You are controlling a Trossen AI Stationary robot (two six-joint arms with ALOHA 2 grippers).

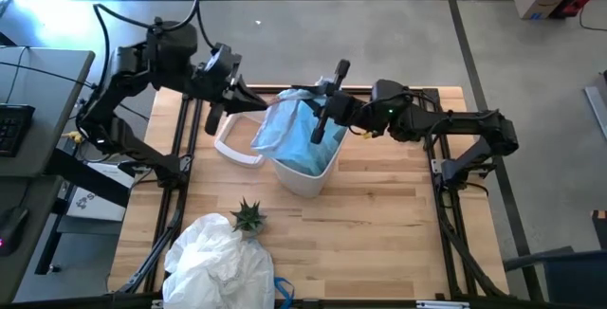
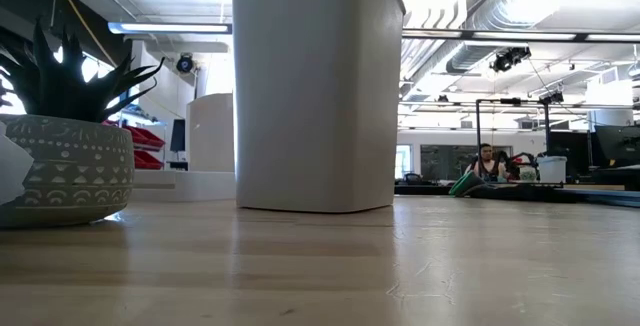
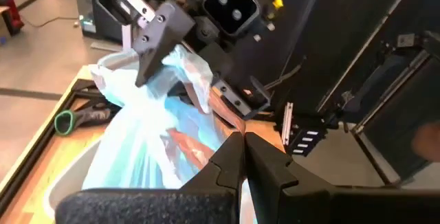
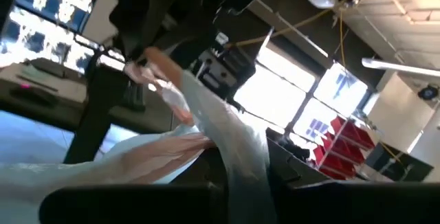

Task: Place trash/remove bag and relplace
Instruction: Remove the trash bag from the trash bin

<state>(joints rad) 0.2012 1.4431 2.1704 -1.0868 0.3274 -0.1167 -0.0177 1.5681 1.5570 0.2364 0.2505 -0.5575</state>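
Bag stretched over bin near counter's far edge: left claw and right claw both pinching its rim to spread it.

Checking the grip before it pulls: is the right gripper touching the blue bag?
Touching. In the right wrist view the right gripper is shut on a fold of the bag; the high view agrees.

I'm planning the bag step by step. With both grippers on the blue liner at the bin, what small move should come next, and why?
Probably raise both grippers together a little. The left gripper and right gripper are each shut on the bag, bunched above the white bin with its lower part inside, so an even lift should draw it out.
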